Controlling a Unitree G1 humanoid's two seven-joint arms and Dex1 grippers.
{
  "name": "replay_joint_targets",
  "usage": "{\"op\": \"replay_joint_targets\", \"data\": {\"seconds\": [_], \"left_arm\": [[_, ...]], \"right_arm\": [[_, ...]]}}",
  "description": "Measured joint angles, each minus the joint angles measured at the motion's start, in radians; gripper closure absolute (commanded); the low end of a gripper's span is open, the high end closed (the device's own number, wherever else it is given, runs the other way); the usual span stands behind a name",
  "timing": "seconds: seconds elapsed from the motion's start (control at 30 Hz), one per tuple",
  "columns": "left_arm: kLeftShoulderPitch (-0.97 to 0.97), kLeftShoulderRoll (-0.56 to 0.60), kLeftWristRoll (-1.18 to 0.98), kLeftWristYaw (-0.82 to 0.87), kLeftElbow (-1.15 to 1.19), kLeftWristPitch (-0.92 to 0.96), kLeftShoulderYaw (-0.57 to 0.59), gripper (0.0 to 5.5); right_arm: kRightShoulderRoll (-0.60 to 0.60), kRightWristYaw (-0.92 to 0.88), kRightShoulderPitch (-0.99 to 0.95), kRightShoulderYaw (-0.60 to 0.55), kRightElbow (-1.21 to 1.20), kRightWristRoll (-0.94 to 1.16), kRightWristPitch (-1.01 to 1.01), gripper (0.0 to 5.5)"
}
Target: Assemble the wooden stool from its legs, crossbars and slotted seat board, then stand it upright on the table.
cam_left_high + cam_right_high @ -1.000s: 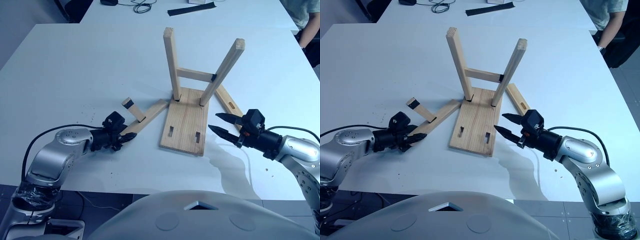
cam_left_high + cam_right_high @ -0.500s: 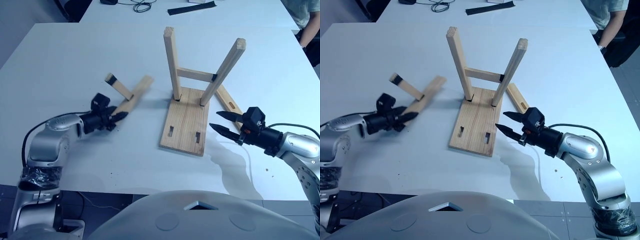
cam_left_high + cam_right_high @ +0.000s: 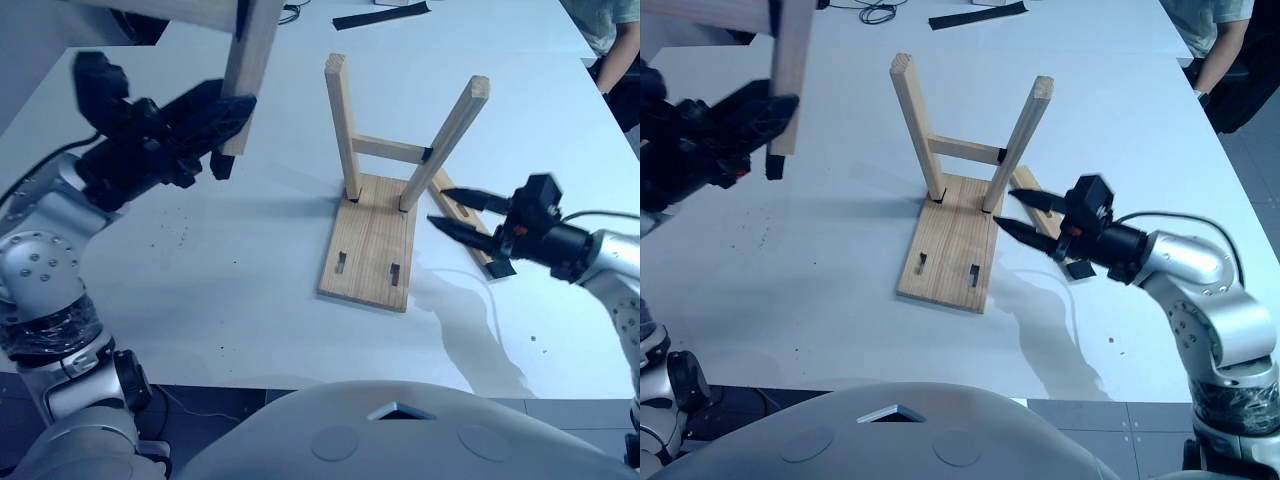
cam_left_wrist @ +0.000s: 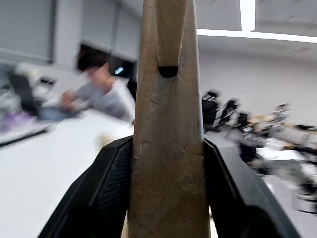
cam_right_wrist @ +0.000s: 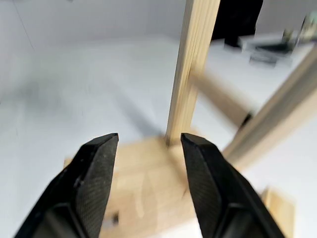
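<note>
Left eye view, upper left: left end effector (image 3: 230,135) clamps a wooden leg (image 3: 255,50), its top cut off. Right end effector (image 3: 440,206) gapes beside the centre-frame seat board (image 3: 368,250).

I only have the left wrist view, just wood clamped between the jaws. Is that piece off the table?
Observer: Yes, the left gripper holds the leg-and-crossbar piece in the air, clear of the table.
Operator: Where's the seat board?
Observer: The seat board lies flat mid-table, two legs and a crossbar standing in its far slots; its two near slots are empty.
Operator: And the right arm?
Observer: The right gripper, jaws open, hovers by the base of the right standing leg.
</note>
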Motion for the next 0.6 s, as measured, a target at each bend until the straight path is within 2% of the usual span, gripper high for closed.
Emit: {"op": "replay_joint_targets", "data": {"seconds": [0.1,0.27,0.4,0.6], "left_arm": [[-0.002,0.000,-0.100,0.012,-0.045,0.017,-0.026,3.48],[0.052,-0.026,-0.140,0.036,-0.166,0.026,-0.166,3.48],[0.087,-0.036,-0.129,0.031,-0.186,0.014,-0.220,3.48],[0.066,-0.013,-0.047,-0.041,-0.187,-0.030,-0.285,3.48]], "right_arm": [[0.000,-0.013,-0.076,-0.047,0.014,0.144,0.062,2.56],[-0.036,-0.033,-0.267,-0.091,0.050,0.431,0.180,1.90],[-0.075,-0.027,-0.368,-0.061,0.066,0.526,0.254,1.90],[-0.097,0.029,-0.438,0.034,0.088,0.500,0.283,1.90]]}}
